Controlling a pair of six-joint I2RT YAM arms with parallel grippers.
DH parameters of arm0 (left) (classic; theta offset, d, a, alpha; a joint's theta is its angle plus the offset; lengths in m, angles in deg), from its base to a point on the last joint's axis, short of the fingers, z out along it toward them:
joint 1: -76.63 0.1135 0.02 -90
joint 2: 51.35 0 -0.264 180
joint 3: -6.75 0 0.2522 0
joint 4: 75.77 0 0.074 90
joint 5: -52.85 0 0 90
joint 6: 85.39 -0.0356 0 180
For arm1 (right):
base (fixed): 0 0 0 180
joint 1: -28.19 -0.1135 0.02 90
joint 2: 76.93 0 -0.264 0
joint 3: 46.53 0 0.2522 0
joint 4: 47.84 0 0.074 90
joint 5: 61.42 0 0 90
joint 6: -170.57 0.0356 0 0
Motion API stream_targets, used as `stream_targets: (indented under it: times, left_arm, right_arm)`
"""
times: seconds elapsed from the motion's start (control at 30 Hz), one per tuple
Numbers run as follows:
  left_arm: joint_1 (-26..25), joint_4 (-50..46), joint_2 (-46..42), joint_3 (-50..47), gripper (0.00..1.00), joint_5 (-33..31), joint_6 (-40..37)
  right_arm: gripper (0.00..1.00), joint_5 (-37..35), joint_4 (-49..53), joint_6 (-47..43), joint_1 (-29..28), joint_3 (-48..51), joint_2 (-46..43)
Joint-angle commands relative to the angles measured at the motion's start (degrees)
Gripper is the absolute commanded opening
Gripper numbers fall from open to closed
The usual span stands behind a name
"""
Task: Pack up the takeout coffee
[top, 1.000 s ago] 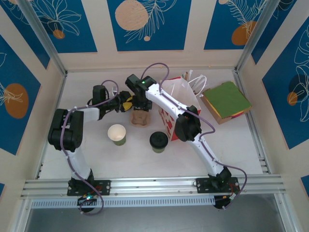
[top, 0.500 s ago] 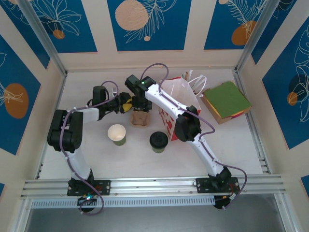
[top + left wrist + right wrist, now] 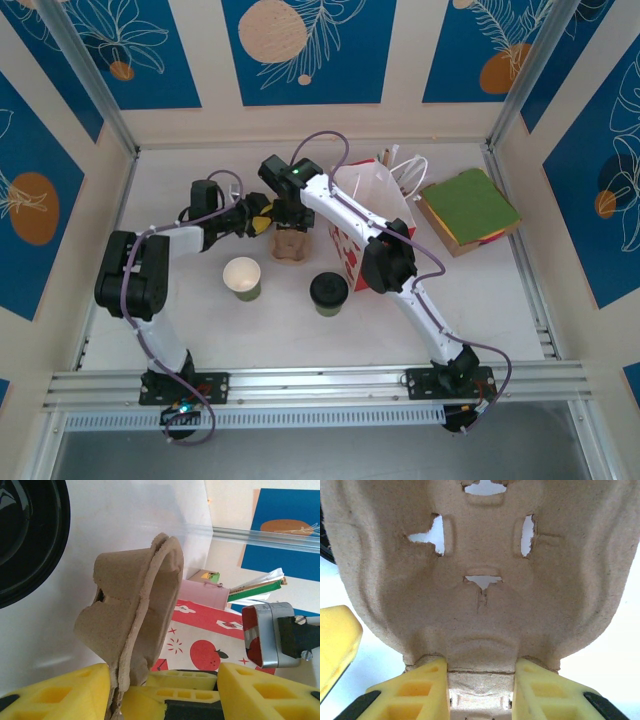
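The takeout coffee, a green cup with a black lid, stands on the table in front of the red-and-white bag. Behind it, my right gripper is shut on the rim of a brown cardboard cup carrier, one yellow finger on each side of a tab. My left gripper is open just left of the carrier. The carrier's edge lies against its left finger, with a wide gap to the other finger.
A lidless green cup stands left of the takeout coffee. A flat green-topped box lies at the back right beside the bag. Straws and white handles stick out of the bag's top. Walls close the table on three sides.
The left arm's elbow has drifted slightly left. Both grippers and the carrier stay where they were.
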Motion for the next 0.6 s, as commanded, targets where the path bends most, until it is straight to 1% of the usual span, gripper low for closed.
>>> stream_targets:
  times: [0.0, 0.17, 0.37, 0.57]
  left_arm:
    - [0.0, -0.9, 0.5, 1.2, 0.58, 0.7, -1.7]
    - [-0.3, -0.4, 0.7, 1.2, 0.57, 1.3, -1.8]
    - [-0.6, 5.1, 1.1, 0.8, 0.56, 3.0, 0.6]
    - [-0.8, 4.4, 1.8, 1.3, 0.56, 3.4, 0.2]
  right_arm:
    - [0.3, -0.6, 0.1, -0.8, -0.5, 0.6, -2.6]
    - [0.3, -0.3, -0.2, -0.9, -0.5, 0.8, -2.6]
    - [0.3, -0.1, -0.3, -0.9, -0.4, 1.0, -2.5]
    - [0.3, -0.1, -0.4, -1.0, -0.4, 0.9, -2.5]
